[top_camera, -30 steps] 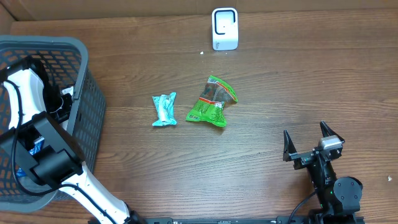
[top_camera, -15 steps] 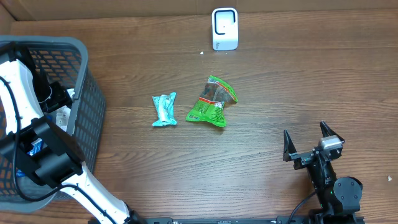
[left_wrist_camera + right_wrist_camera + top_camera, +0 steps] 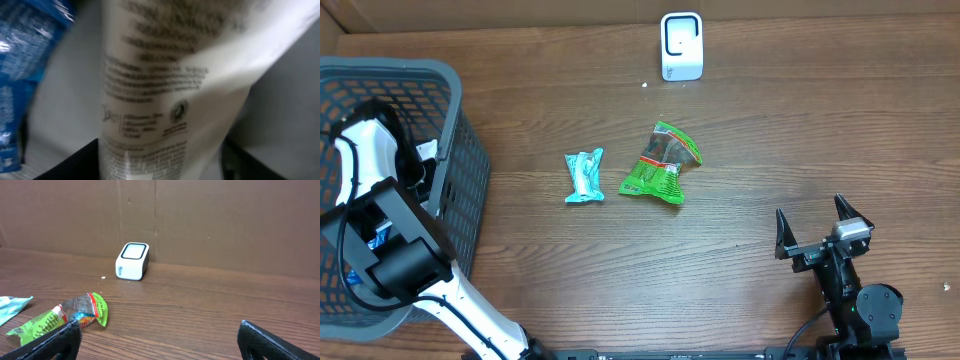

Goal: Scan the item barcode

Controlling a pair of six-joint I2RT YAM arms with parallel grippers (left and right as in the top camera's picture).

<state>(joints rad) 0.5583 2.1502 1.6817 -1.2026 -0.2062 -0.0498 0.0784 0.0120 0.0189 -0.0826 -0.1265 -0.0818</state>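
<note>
A white tube [image 3: 170, 90] with blurred black print fills the left wrist view. My left gripper [image 3: 160, 162] is down inside the grey basket [image 3: 390, 68], with a dark finger [image 3: 75, 165] close to each side of the tube. Blur hides whether they press on it. No barcode shows on the tube's visible face. The white scanner [image 3: 681, 46] stands at the table's far edge and also appears as the scanner [image 3: 132, 261] in the right wrist view. My right gripper [image 3: 812, 228] rests open and empty near the front right.
A green snack packet [image 3: 662, 165] and a teal packet [image 3: 585, 176] lie mid-table, between basket and scanner. A blue packet [image 3: 20, 55] lies beside the tube in the basket. A cardboard wall [image 3: 200, 220] backs the table.
My left arm swung up and left inside the basket, then came back down to roughly where it was. The right arm and the packets on the table have not moved.
</note>
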